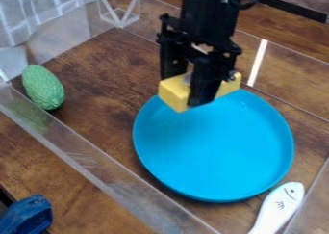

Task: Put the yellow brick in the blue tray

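Observation:
The yellow brick (179, 91) hangs in the air above the far left part of the blue tray (218, 151). My black gripper (197, 84) comes down from above and is shut on the brick, its fingers clamping the brick's sides. Most of the brick's top is hidden by the fingers, so no label shows. The round tray lies flat on the brown wooden table with nothing inside it.
A green oval vegetable (42, 86) lies at the left by a clear plastic wall (77, 146) along the table's front. A white object (276, 211) sits at the lower right, a blue thing (26, 219) at the lower left corner.

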{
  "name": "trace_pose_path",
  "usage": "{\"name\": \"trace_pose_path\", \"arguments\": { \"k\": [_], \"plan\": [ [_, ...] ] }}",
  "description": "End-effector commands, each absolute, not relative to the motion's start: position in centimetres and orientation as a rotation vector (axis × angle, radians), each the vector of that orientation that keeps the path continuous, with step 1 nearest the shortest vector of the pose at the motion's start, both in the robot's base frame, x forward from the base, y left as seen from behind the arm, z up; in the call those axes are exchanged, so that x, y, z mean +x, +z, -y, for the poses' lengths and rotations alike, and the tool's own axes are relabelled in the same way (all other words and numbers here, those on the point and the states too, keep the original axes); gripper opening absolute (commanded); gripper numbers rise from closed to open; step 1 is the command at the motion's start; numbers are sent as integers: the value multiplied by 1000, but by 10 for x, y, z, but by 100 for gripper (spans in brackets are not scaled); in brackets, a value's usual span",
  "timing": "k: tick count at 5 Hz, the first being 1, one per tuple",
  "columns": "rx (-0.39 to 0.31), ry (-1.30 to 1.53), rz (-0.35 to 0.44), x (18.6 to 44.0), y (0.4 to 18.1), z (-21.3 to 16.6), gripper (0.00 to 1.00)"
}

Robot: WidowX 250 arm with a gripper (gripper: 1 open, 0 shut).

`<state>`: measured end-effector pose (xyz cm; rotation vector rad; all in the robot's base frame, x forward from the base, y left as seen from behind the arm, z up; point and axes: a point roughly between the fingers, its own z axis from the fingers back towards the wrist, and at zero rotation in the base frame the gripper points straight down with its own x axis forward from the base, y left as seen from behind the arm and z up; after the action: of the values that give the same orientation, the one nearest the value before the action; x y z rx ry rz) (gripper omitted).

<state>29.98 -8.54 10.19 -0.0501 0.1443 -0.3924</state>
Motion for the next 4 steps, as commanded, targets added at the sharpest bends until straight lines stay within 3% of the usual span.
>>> {"name": "trace_pose_path", "arguments": {
  "k": [1, 4],
  "plan": [
    [-51, -389, -97, 311, 113, 94, 0],
    [-72, -299, -113, 312, 99, 109, 0]
  ]
}}
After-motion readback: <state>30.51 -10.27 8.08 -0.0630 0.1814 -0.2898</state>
